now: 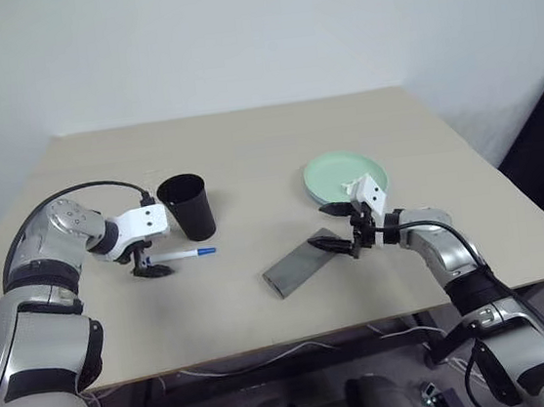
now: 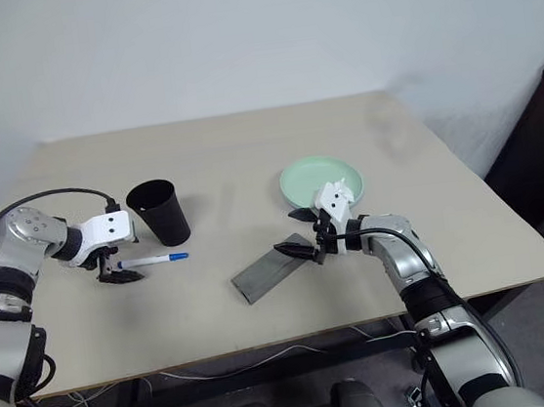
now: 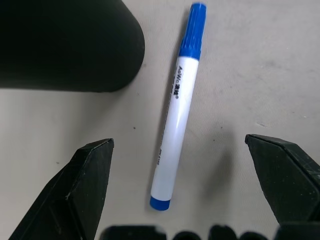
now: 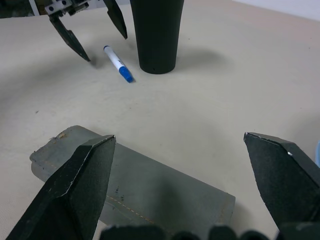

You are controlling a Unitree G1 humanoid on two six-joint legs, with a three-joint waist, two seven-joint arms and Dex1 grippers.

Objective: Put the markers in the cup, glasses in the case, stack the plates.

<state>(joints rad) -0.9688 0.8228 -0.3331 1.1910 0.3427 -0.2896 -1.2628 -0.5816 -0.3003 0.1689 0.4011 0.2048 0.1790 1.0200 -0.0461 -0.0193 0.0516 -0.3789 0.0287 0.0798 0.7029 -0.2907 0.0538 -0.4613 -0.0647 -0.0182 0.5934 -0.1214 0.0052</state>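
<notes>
beige table | left fingers wide astride marker | right fingers wide over case

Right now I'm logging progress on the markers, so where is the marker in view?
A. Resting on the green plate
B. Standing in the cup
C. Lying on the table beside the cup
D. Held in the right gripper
C: the marker lies flat on the table beside the cup, under the open left gripper.

Beige table, white wall
</notes>
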